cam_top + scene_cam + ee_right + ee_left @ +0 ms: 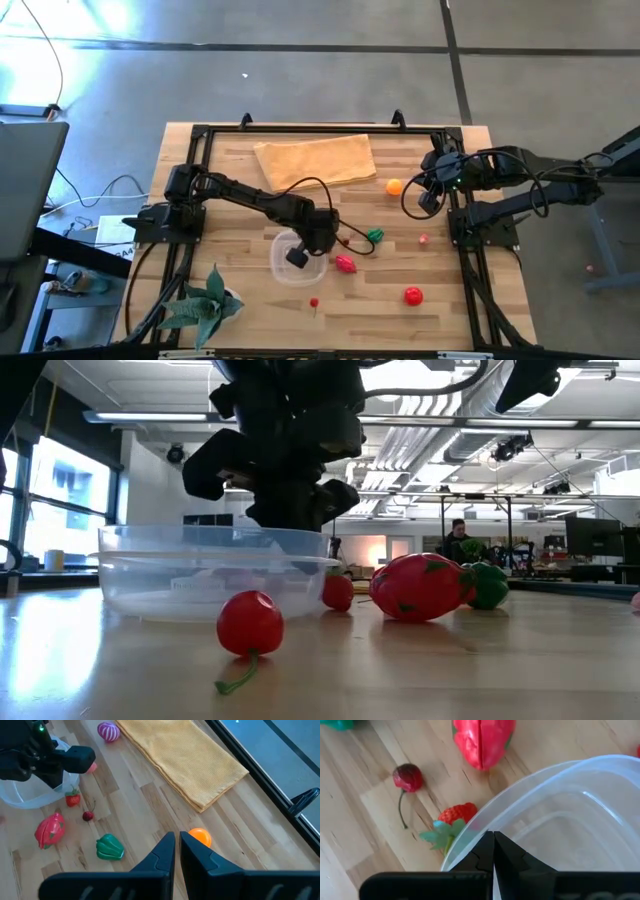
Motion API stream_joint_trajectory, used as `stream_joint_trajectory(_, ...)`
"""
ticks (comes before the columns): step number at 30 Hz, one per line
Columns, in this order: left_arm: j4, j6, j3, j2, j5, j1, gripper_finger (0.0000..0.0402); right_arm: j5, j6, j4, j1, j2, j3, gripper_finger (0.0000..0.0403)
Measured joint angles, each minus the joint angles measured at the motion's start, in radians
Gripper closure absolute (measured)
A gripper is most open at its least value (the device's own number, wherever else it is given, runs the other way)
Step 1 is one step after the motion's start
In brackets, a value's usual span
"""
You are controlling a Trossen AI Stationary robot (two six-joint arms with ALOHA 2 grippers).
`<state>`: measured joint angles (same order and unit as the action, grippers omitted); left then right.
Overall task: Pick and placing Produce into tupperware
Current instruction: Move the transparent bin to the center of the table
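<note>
1. I have the left gripper [297, 257] hanging over the clear tupperware [283, 268], jaws clenched together with nothing between them.
2. The tupperware sits on the counter [250, 320], beside the plant [205, 300].
3. Just outside its rim I see a strawberry [456, 814], a cherry [408, 776] and a magenta fruit [482, 741].
4. The right gripper [428, 200] waits well apart from the tupperware, near the orange fruit [394, 186], jaws clenched, nothing in them.
</note>
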<state>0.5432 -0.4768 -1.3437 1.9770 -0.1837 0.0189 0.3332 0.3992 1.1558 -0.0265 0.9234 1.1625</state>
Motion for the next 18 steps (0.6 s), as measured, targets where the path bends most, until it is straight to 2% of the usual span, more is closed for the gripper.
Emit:
stream_joint_trajectory(9,-0.103,-0.017,0.0,0.0,-0.034,0.0,0.0401,0.0,0.0,0.0,0.0,0.0,0.0,0.0384)
stream_joint_trajectory(18,-0.102,-0.062,0.0,0.0,-0.061,-0.002,0.0401,0.0,0.0,0.0,0.0,0.0,0.0,0.0384)
